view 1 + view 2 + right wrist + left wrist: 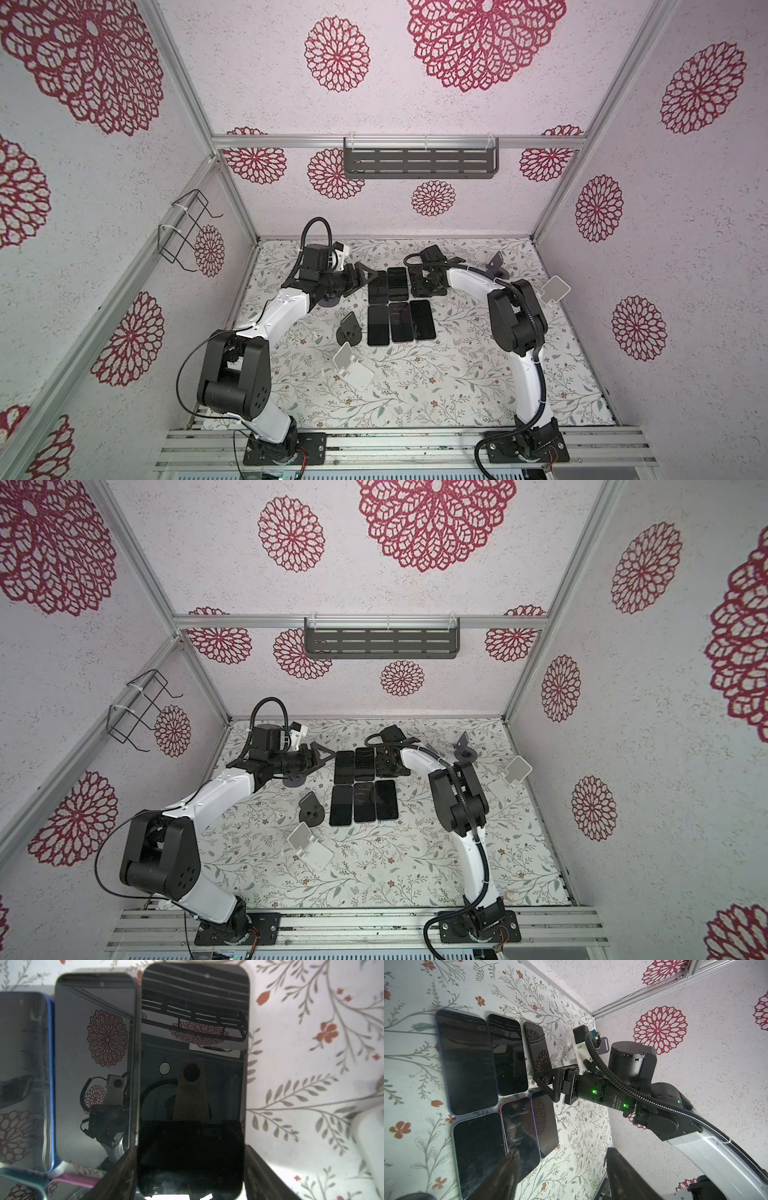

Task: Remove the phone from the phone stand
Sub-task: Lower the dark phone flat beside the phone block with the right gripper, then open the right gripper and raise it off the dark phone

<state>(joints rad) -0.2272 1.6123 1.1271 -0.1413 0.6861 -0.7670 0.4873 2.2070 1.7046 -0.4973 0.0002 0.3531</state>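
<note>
Working over the floral mat that fills the lower middle of both top views. Reaching in from lower left with the left arm and from lower right with the right arm.

At frame centre, laid flat in two rows: five other phones. At the right end of the upper row, directly under the right wrist: the phone. Judged clear of any stand, with the black phone stand and the white phone stand at right of frame both bare. Cannot tell whether it rests on the mat or hovers just above.

Pinched, by the look of it, along both long edges near one short end by the right gripper, with fingers tight against each side. Hanging spread and empty just left of the phone block: the left gripper.

Judged to be the set-down. For a clean finish:
- Lower until the back lies fully on the mat.
- Hold it parallel to the neighbour on its left in the right wrist view, and avoid riding up on that edge.
- Spread the jaws only once the weight is down.
- Lift straight up, without dragging.
- Leave the left gripper where it is.
</note>
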